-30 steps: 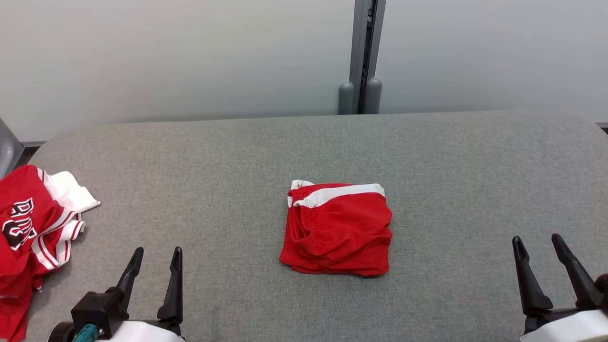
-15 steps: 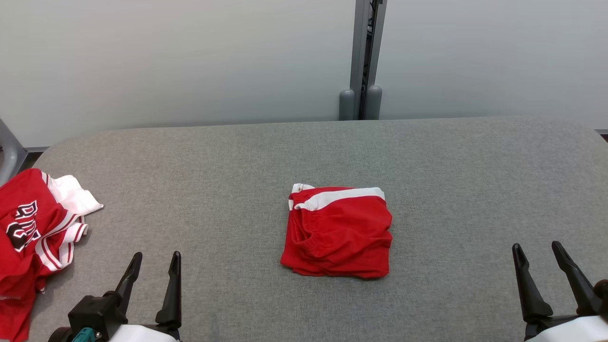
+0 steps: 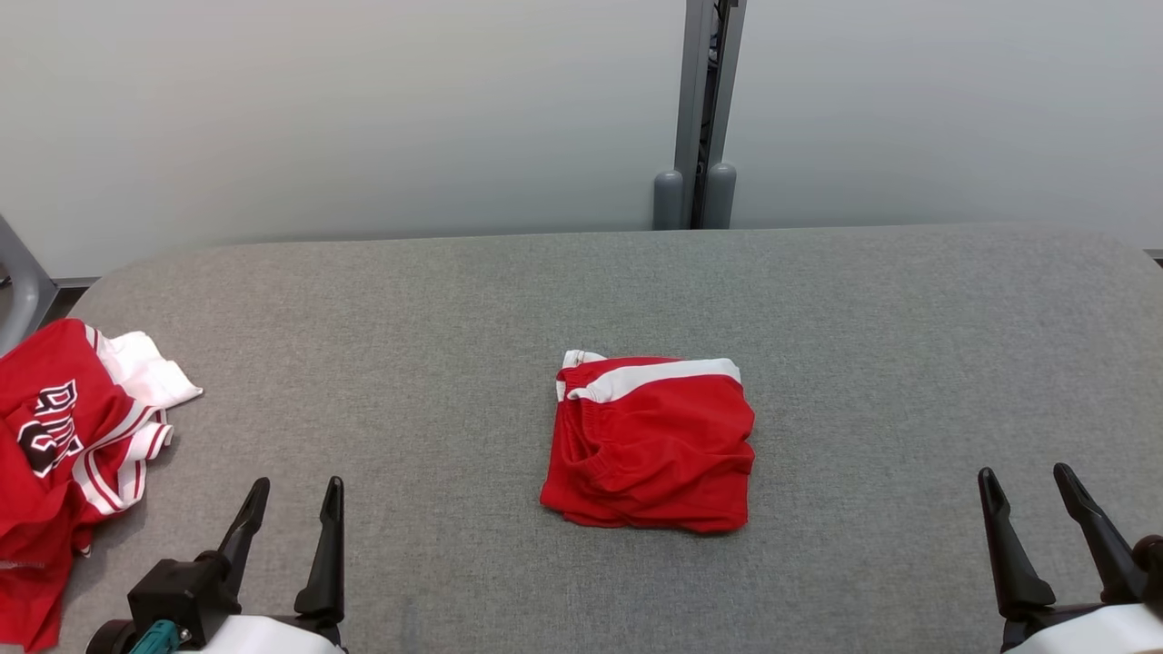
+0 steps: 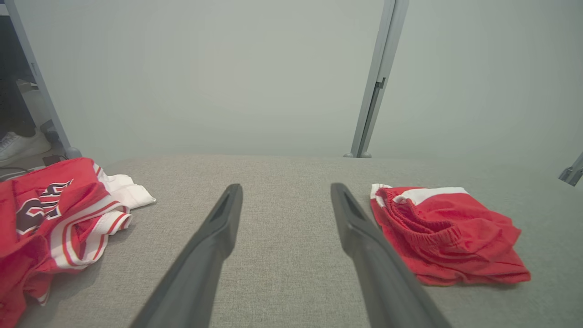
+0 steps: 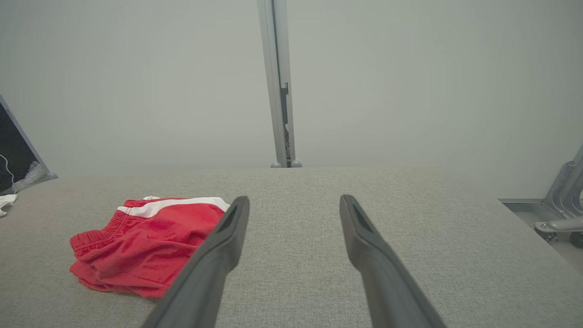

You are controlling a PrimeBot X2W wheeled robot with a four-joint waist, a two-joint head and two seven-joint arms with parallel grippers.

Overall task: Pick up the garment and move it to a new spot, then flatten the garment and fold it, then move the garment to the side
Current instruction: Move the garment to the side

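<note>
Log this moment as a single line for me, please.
stage: start, not yet picked up | red shorts: rumpled, centre of table | left gripper: open, empty | right gripper: open, empty | jersey: crumpled, left edge
</note>
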